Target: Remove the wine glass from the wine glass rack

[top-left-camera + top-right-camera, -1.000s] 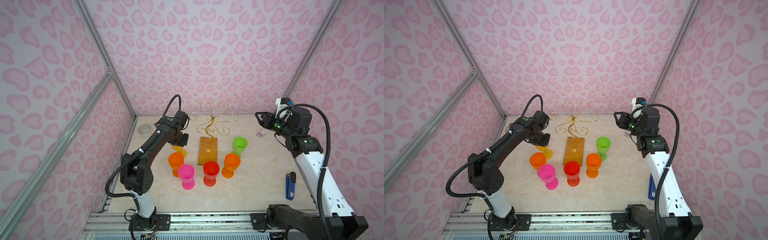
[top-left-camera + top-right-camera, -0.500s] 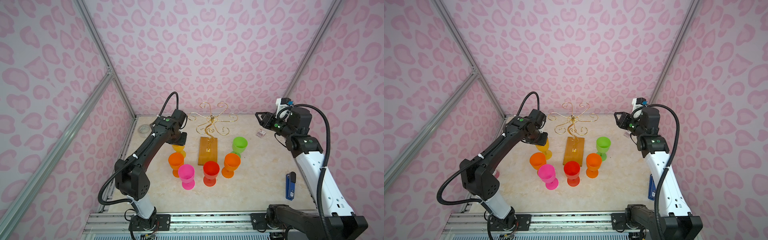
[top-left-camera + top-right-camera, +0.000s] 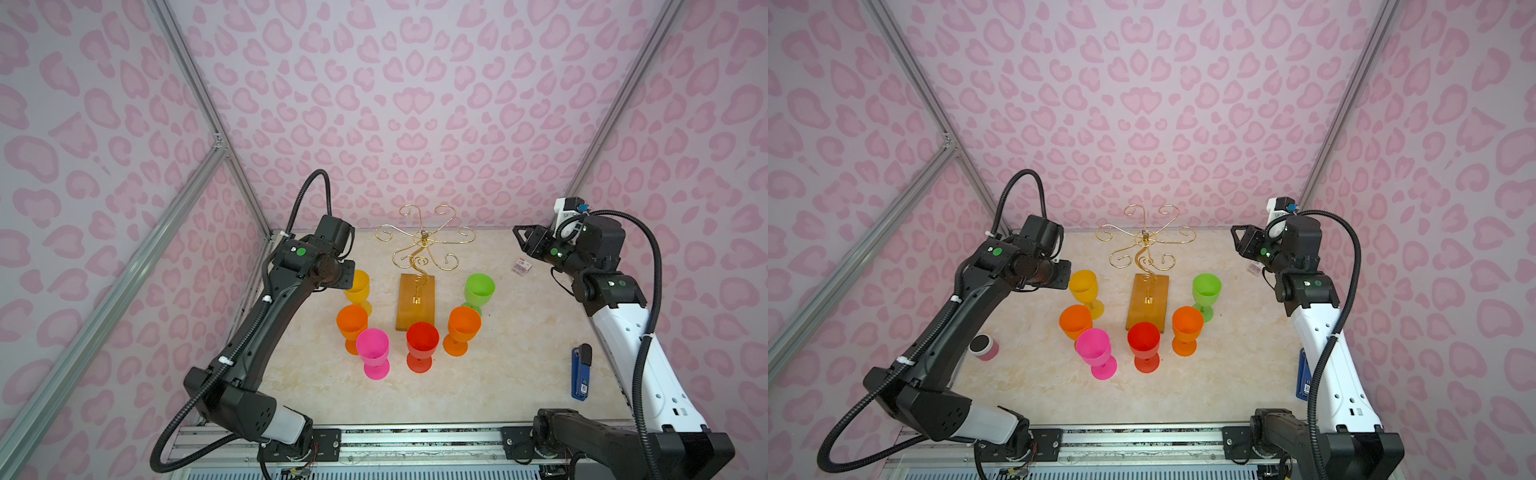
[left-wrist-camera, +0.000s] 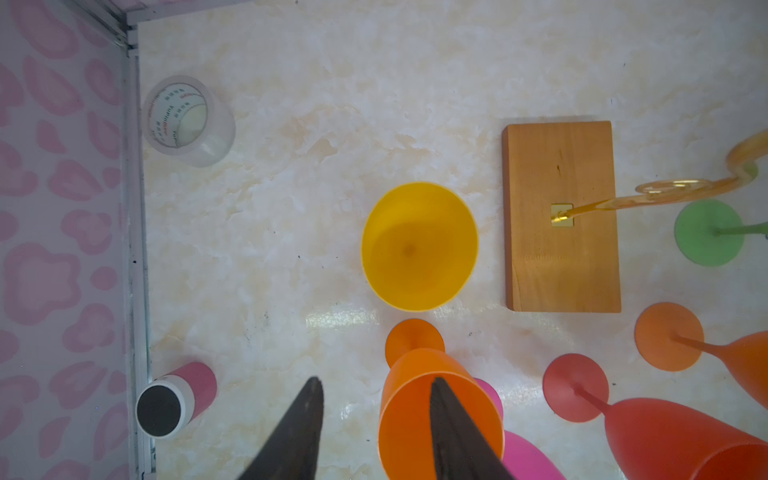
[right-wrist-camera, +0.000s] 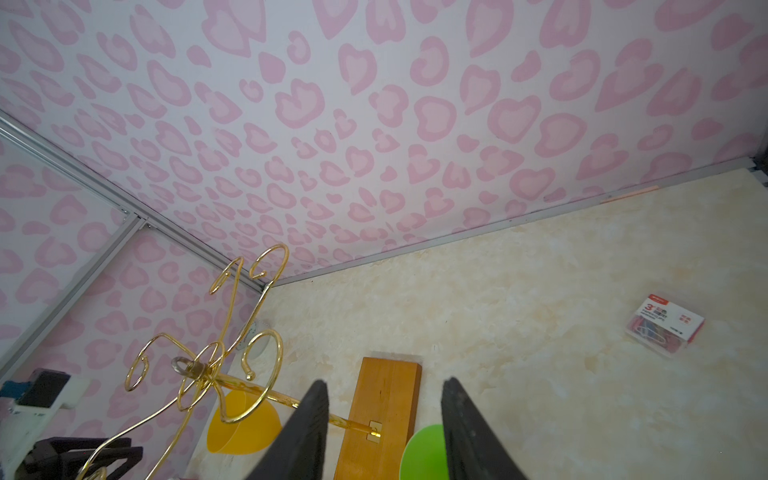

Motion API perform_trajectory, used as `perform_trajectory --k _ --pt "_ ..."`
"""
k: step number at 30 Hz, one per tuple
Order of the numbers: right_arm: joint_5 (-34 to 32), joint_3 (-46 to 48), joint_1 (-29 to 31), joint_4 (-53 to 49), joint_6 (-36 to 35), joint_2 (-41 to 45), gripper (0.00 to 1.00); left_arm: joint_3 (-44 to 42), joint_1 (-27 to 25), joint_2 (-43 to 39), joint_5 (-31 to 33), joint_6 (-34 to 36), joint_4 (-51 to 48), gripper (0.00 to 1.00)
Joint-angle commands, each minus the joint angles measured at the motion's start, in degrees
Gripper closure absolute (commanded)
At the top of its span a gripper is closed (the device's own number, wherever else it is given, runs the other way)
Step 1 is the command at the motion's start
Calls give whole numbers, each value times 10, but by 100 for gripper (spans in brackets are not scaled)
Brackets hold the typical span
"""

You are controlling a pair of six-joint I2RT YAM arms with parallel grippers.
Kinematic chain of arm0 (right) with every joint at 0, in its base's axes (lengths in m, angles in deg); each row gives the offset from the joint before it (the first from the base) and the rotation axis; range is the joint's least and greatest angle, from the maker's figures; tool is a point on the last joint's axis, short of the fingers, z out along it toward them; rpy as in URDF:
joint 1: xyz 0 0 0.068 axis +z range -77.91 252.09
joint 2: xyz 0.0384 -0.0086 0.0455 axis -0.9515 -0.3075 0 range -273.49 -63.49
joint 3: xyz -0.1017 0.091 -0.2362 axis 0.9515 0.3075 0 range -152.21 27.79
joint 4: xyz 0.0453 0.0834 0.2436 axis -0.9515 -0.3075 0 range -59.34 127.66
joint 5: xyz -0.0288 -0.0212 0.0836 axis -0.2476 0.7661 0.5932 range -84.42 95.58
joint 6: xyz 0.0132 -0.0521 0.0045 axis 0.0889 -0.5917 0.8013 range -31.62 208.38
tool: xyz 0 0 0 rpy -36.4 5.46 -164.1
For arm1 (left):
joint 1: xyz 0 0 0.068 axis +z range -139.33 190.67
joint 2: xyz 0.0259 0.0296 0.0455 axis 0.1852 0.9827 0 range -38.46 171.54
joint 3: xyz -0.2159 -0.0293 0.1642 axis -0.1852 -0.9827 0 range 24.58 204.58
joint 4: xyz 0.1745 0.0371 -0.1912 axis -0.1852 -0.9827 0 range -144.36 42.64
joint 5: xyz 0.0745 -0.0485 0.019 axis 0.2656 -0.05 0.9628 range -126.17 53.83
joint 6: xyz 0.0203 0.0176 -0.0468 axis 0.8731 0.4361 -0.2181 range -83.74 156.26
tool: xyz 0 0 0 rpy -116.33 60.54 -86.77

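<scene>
Robot test cell; aluminium frame; pink-print walls

We count six glasses: two orange, one each yellow, pink, red, green. Also one rack, one tape roll, one pink can, one blue item, one small box.

Before me the gold wine glass rack stands upright on its wooden base, ringed by upright glasses: yellow glass at ten o'clock, orange glass eight, pink glass seven, red glass six, second orange glass four, green glass two.
</scene>
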Motion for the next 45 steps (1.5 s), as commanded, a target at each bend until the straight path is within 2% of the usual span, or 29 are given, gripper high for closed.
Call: perform_trajectory --k 1,4,8,10,13,17,19,22,24,28,31,35,38,45 --pt "-3 15 -12 33 -5 2 55 -21 31 -54 53 -26 48 51" --pt "-41 29 -19 42 -17 -1 54 -79 72 -115 84 -48 141 40" --pt "-126 56 -20 56 -55 -2 53 -213 100 -183 230 -68 317 28" --pt "-154 70 -20 70 -72 -8 52 -287 112 -202 268 -70 426 24" --pt "-190 92 -20 96 -91 -15 52 -366 132 -199 262 -70 543 19" --pt "-248 157 -20 173 -103 4 48 -412 162 -157 257 -38 620 16" --pt "-269 186 -20 204 -107 10 42 -449 183 -139 221 -13 675 15" --pt "-296 216 -20 234 -108 11 28 -497 231 -118 95 -5 736 14" --pt "-304 232 -20 251 -115 11 26 -528 253 -107 42 5 781 13" --pt "-320 262 -20 285 -122 10 24 -575 267 -71 31 34 854 11" --pt "-327 286 -20 320 -128 5 23 -615 275 -45 -4 29 930 11" --pt "-332 326 -20 384 -131 -18 21 -624 283 -18 -72 33 951 10" --pt "-329 349 -19 419 -135 -47 20 -668 283 2 -78 30 1025 10" --pt "-356 427 -19 572 -185 -112 19 -706 283 -14 -78 33 1079 9"
